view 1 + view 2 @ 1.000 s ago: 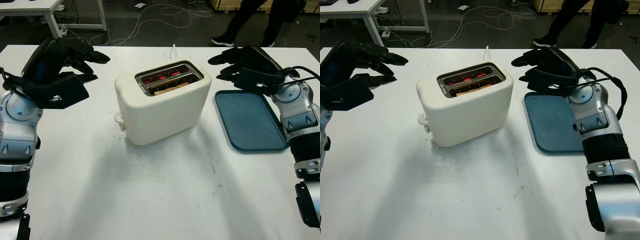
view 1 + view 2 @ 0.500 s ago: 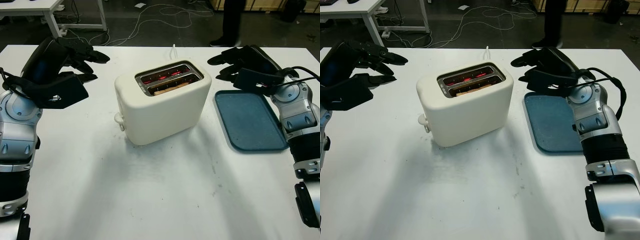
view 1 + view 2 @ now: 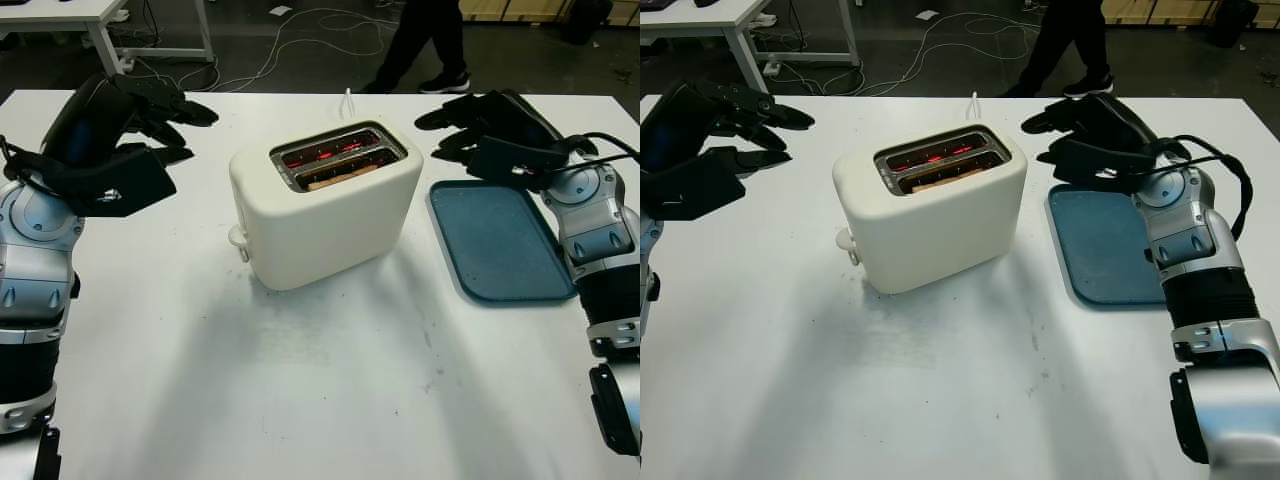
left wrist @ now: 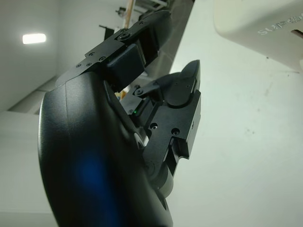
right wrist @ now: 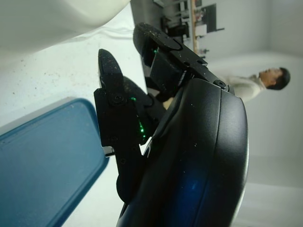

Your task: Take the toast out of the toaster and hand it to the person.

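A cream toaster [image 3: 325,205] stands mid-table, its two slots glowing red inside. A slice of toast [image 3: 340,176] sits low in the nearer slot. My left hand [image 3: 165,125] hovers open left of the toaster, above the table. To the toaster's right my right hand [image 3: 455,125] hovers open, over the far end of a blue tray [image 3: 500,245]. Neither hand touches the toaster. A person's legs [image 3: 425,40] are on the floor beyond the table's far edge.
The white table [image 3: 320,390] has open room in front of the toaster. A white cord [image 3: 347,100] runs from behind the toaster off the far edge. Another white table [image 3: 100,15] and cables lie on the floor at the back left.
The person beyond the table has walked to the left. Both hands and the toaster stay where they were.
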